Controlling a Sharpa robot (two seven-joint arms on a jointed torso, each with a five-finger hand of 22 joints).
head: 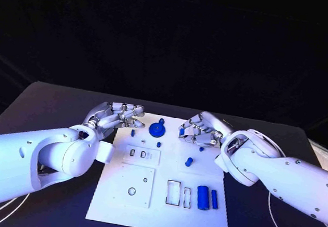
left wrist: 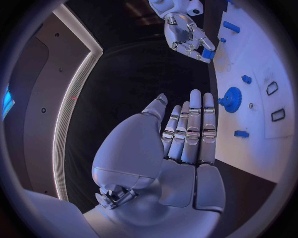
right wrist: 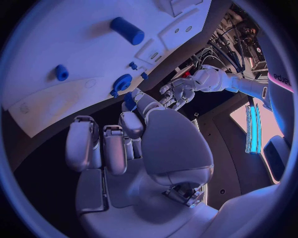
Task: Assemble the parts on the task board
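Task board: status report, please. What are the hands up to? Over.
Left hand open, holding nothing. Right hand pinching a small blue part. Blue gear on task board between the hands. Path looks clear.

Left silver robot hand (left wrist: 186, 134) is extended flat, fingers together, holding nothing, beside the white task board (left wrist: 260, 114) edge. Blue gear-shaped part (left wrist: 232, 99) lies on the board. Right silver robot hand (left wrist: 186, 32) pinches a small blue part (left wrist: 208, 53).

left hand (left wrist: 186, 134) flat, fingers straight; right hand (head: 203, 129) apparently pinching
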